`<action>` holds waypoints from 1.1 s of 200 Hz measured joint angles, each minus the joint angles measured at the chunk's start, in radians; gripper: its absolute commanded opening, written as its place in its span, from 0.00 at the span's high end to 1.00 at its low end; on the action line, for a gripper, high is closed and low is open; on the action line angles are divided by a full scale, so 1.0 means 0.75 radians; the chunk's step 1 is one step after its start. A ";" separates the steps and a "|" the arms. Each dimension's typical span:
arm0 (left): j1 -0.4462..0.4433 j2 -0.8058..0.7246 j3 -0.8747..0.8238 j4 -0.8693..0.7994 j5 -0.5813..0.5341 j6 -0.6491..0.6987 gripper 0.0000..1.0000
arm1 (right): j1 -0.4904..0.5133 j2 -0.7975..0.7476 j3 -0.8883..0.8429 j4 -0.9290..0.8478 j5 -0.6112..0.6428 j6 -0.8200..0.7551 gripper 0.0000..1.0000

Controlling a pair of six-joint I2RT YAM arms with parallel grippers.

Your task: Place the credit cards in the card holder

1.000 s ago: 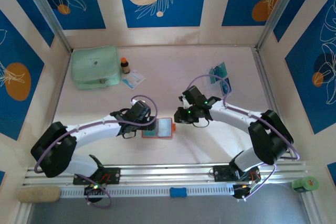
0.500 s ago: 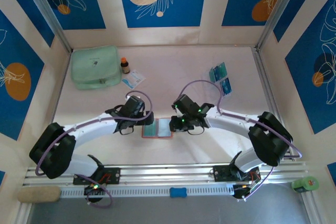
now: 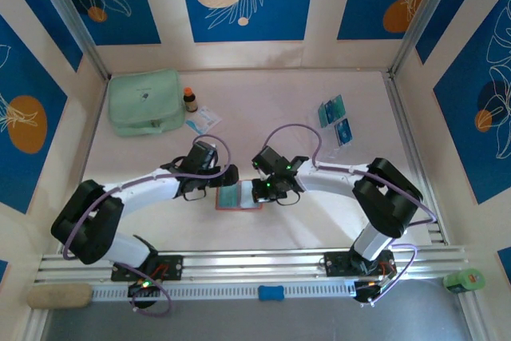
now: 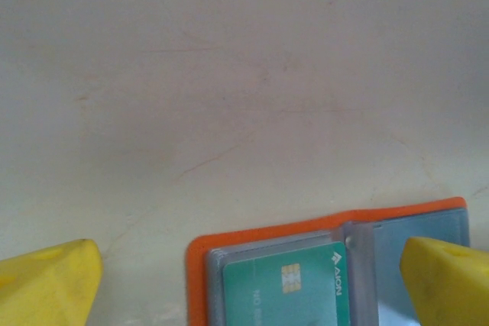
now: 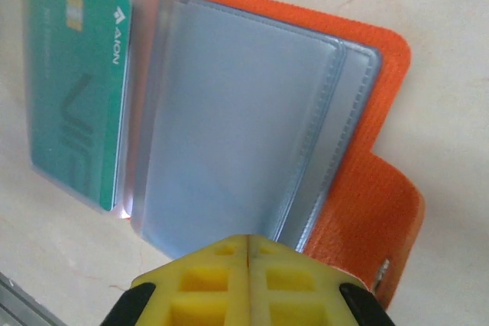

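Note:
The orange card holder (image 3: 239,197) lies open on the table between the two grippers. A green credit card (image 5: 76,89) sits in its left clear pocket, also seen in the left wrist view (image 4: 283,288). The right pockets (image 5: 229,127) look unfilled. Two more credit cards (image 3: 331,109) (image 3: 343,130) lie at the back right. My left gripper (image 3: 226,175) hovers open at the holder's far-left corner (image 4: 267,234), fingers wide apart (image 4: 244,284). My right gripper (image 3: 258,189) is shut, nothing between its fingertips (image 5: 248,280), low over the right pockets' near edge, beside the snap tab (image 5: 390,265).
A mint-green zip pouch (image 3: 145,101), a small brown bottle (image 3: 190,100) and a white-and-blue packet (image 3: 203,120) stand at the back left. An aluminium rail (image 3: 255,265) runs along the near edge. Frame posts rise at both back corners.
My right arm shifted a little left and down at the holder's right side, and its jaws closed. My left gripper drew back a little from the holder's left side.

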 measured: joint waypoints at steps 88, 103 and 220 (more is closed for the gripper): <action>0.000 0.022 -0.058 0.086 0.081 -0.033 0.00 | -0.032 0.003 -0.094 0.108 -0.024 0.011 1.00; 0.001 0.022 -0.063 0.099 0.083 -0.039 0.00 | -0.032 0.002 -0.098 0.119 -0.030 0.011 1.00; -0.003 0.023 -0.077 0.134 0.086 -0.069 0.00 | -0.033 0.002 -0.106 0.141 -0.037 0.023 1.00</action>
